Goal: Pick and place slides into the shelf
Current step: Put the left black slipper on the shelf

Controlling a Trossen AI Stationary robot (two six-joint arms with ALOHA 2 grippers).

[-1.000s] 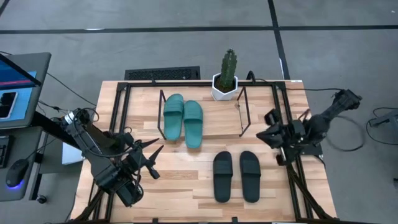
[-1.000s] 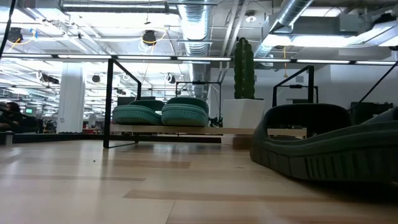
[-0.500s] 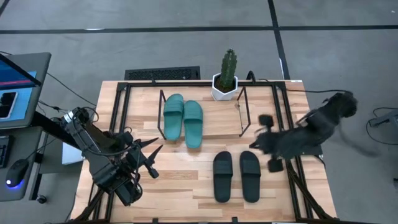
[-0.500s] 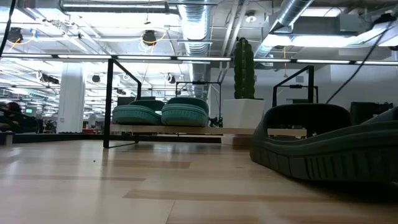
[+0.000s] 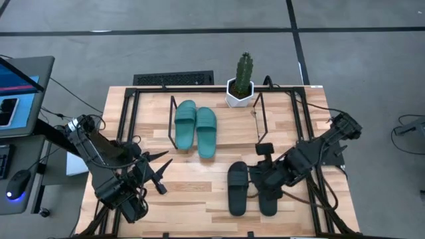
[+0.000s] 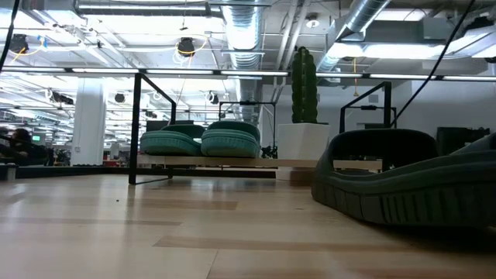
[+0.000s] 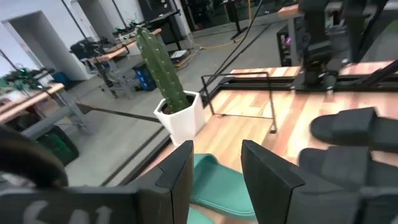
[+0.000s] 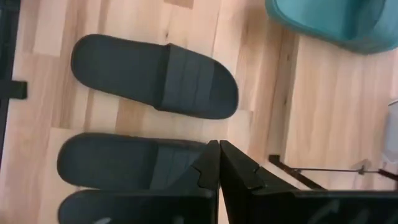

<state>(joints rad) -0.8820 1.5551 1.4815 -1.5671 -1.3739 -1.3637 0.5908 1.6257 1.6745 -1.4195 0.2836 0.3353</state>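
Observation:
Two teal slides (image 5: 196, 127) lie side by side on the left half of the shelf's wooden board (image 5: 234, 129), also seen in the low view (image 6: 200, 142). Two black slides (image 5: 252, 188) lie on the table in front of the shelf, soles down (image 8: 155, 78). My right gripper (image 5: 257, 178) is shut and hangs over the right black slide (image 8: 118, 165) near its strap (image 8: 180, 163). My left gripper (image 5: 161, 170) waits open near the table's left near corner, with its fingers (image 7: 177, 171) apart. My right gripper (image 8: 219, 152) points its shut fingers down over the right black slide's strap at the side toward the other black slide. I cannot tell whether the fingertips touch the slide, which lies flat on the table.
A cactus in a white pot (image 5: 240, 89) stands at the table's far edge behind the shelf. The shelf's thin black end frames (image 5: 260, 119) rise beside the board. The black table frame (image 5: 126, 126) runs along the edges. The board's right half is bare.
My right arm has swung from the table's right edge toward the left and the near edge, and its gripper now stands over the black slides. The slides have not moved.

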